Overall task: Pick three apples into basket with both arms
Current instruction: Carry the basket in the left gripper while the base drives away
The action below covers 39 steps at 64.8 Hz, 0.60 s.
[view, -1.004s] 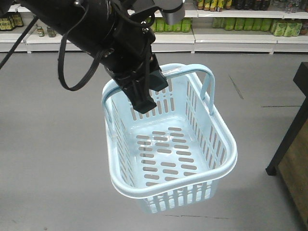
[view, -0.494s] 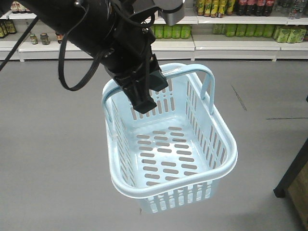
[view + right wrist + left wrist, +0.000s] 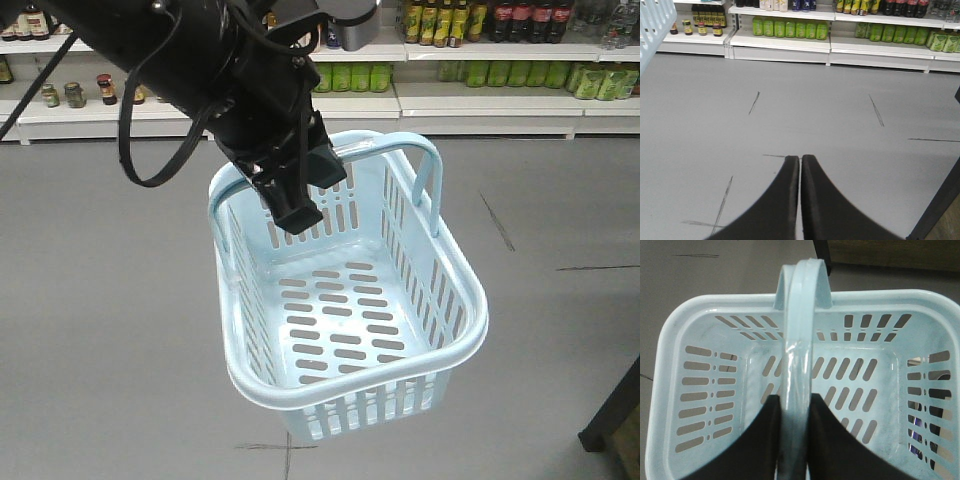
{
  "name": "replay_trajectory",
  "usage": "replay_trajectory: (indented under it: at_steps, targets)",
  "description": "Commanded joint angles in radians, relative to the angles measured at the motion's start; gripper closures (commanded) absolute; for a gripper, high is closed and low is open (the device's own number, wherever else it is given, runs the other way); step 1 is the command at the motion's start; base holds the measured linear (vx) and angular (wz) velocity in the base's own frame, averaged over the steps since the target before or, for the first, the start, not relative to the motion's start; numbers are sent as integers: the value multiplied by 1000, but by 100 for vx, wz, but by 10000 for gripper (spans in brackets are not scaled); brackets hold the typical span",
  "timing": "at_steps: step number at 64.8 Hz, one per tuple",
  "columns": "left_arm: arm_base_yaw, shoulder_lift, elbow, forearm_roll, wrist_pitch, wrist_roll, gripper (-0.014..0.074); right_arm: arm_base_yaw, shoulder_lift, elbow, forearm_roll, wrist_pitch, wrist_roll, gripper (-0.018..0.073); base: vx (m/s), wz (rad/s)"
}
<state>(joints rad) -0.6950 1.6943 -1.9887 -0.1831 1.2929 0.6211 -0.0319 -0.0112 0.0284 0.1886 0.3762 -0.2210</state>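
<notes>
Our left hand (image 3: 793,401) was pinching the handle (image 3: 801,315) of the basket (image 3: 462,300), one black finger (image 3: 760,440) on each side of the pale blue bar. In the left wrist view the handle ran straight up the middle of the frame, and the fingers pressed against it low down. From the front we saw the left arm (image 3: 180,60) reach in from the upper left, with a loose black cable (image 3: 138,165) looping beneath it. The hand met the handle near the top of its arc.

The basket hung from that grip, clear of the grey floor (image 3: 90,330). It was tilted, so that its open top faced the front camera and its near rim sat lower than the far one. We could see the floor through the slots in its sides and bottom. A dark piece of furniture (image 3: 612,425) stood at the lower right edge of the front view, apart from the basket.

Our right hand (image 3: 800,161) was pressed together, its two fingers touching along their length with nothing between them. It pointed out over the floor, off to one side of the basket, and only a slotted corner of the basket showed at the upper left of its view. Beyond it, white shelves (image 3: 790,41) carried rows of green bottles (image 3: 790,27) and small jars (image 3: 702,27).
</notes>
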Motion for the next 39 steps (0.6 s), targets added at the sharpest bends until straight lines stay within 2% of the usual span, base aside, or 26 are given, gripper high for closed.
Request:
replay_trajectory:
  at_steps: [1, 18, 39]
  targets:
    - [-4, -44, -35, -24, -42, -8, 603, -1, -12, 3, 3, -69, -1, 564, 25, -14]
    - [-4, -44, -35, -24, -42, -8, 603, -1, -12, 3, 3, -69, -1, 564, 22, -32]
    - [-4, -44, -35, -24, -42, -8, 603, -1, -12, 3, 3, -67, -1, 564, 16, -64]
